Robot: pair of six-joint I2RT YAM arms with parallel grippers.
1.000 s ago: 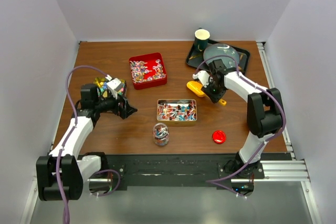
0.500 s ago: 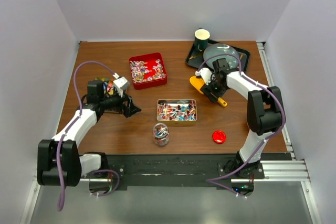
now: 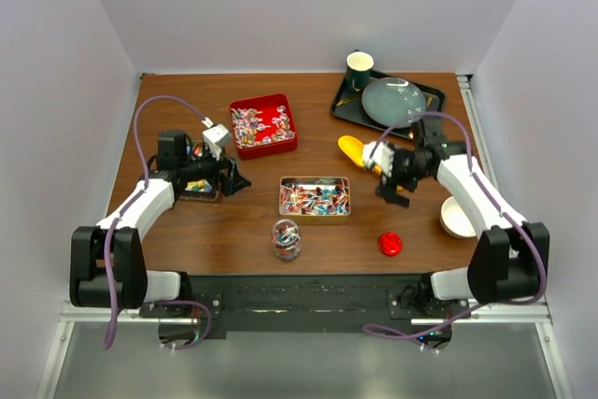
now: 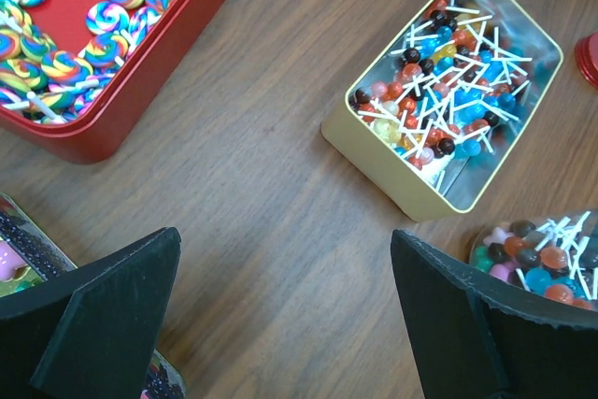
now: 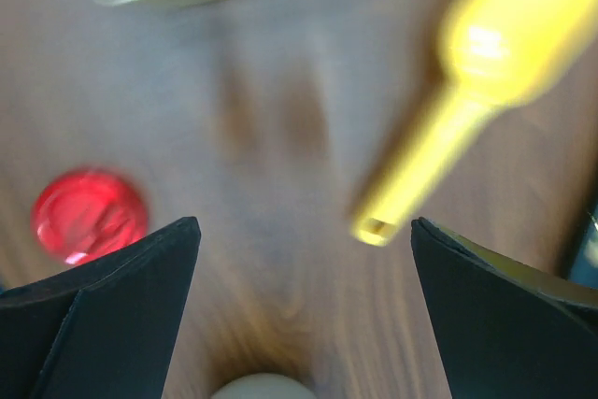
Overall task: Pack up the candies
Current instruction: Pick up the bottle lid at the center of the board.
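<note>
i'm hovering the left gripper (image 4: 285,273) wide open with the candies (image 4: 453,81) lying in a gold tin (image 4: 392,177) ahead of it, while the right gripper (image 5: 304,231) is gaping empty above a yellow scoop (image 5: 467,100).

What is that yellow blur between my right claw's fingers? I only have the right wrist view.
Observer: A yellow scoop, lying on the table beside the gold tin; your right claw is open over its handle.
Operator: Any jar nearby for packing?
Observer: Yes, an open jar left of the red lid, in front of the gold tin, partly filled with candies.
Operator: And the other arm?
Observer: The left claw is open, holding nothing, near the red tin.
</note>
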